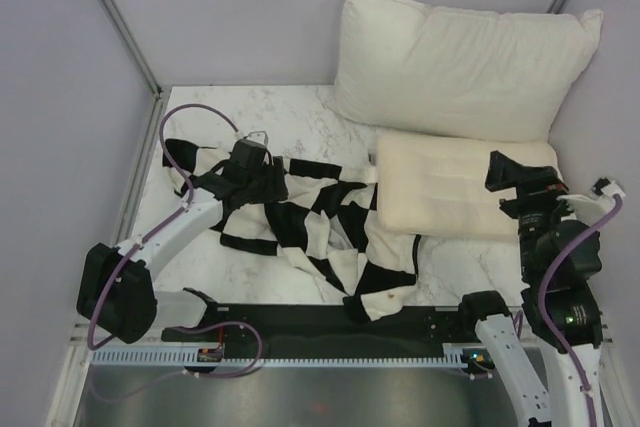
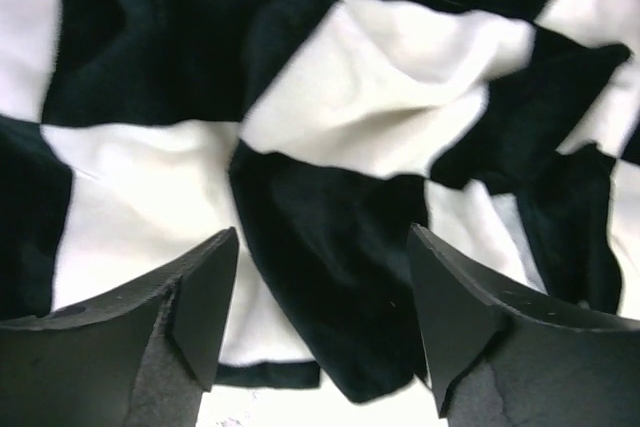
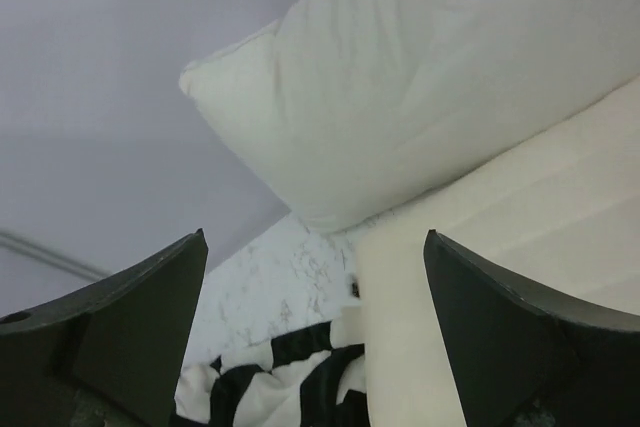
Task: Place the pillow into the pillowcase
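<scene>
The checkerboard pillowcase [image 1: 310,217] lies crumpled across the middle of the marble table. The flat cream pillow [image 1: 450,187] lies to its right, its left end touching the case. My left gripper [image 1: 245,162] hovers low over the case's left part. In the left wrist view that gripper [image 2: 322,247] is open, with a black fold of the pillowcase [image 2: 370,107] lying loose under the gap. My right gripper [image 1: 515,187] is above the pillow's right end. Seen from its wrist, the right gripper [image 3: 315,247] is open and empty, facing the pillow [image 3: 520,247] and the pillowcase [image 3: 280,377].
A bigger, puffy white pillow [image 1: 460,57] leans against the back wall, overlapping the cream pillow's far edge, and shows again as the white pillow [image 3: 420,77]. Lilac walls close in the table [image 1: 270,112] at the back and left. A black rail [image 1: 300,322] runs along the near edge.
</scene>
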`<action>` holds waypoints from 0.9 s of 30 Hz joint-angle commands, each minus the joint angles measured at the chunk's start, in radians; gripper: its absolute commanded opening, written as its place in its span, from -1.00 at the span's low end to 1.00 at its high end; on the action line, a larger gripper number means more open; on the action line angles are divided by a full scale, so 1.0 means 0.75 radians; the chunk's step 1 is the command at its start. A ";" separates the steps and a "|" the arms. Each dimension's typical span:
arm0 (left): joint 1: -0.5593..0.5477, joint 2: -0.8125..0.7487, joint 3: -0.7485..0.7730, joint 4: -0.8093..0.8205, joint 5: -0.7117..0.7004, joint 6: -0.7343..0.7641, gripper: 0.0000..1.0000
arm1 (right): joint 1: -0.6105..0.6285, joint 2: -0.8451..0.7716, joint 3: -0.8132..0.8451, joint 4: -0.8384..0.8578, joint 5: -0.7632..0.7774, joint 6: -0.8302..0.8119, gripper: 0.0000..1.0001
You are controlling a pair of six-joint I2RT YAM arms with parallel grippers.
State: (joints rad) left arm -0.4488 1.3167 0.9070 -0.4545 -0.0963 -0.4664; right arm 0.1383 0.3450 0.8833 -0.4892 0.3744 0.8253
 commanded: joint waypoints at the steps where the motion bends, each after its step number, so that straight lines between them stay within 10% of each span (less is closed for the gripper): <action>1: -0.068 -0.070 0.067 -0.054 -0.015 -0.045 0.56 | 0.000 0.173 0.086 0.002 -0.441 -0.388 0.96; 7: -0.220 -0.017 0.102 -0.073 -0.029 -0.059 0.60 | 0.036 0.656 0.021 -0.058 -0.782 -0.589 0.95; 16: -0.389 0.191 0.208 -0.081 -0.037 -0.069 0.63 | 0.510 1.010 0.060 0.018 -0.265 -0.626 0.91; 27: -0.510 0.290 0.194 -0.081 0.014 -0.172 0.62 | 0.644 1.446 -0.024 0.131 0.178 -0.581 0.96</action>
State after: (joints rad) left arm -0.8070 1.5272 1.0351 -0.5255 -0.0948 -0.5468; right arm 0.6209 1.3930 0.8997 -0.4366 0.3454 0.3775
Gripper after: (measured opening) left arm 0.812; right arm 0.974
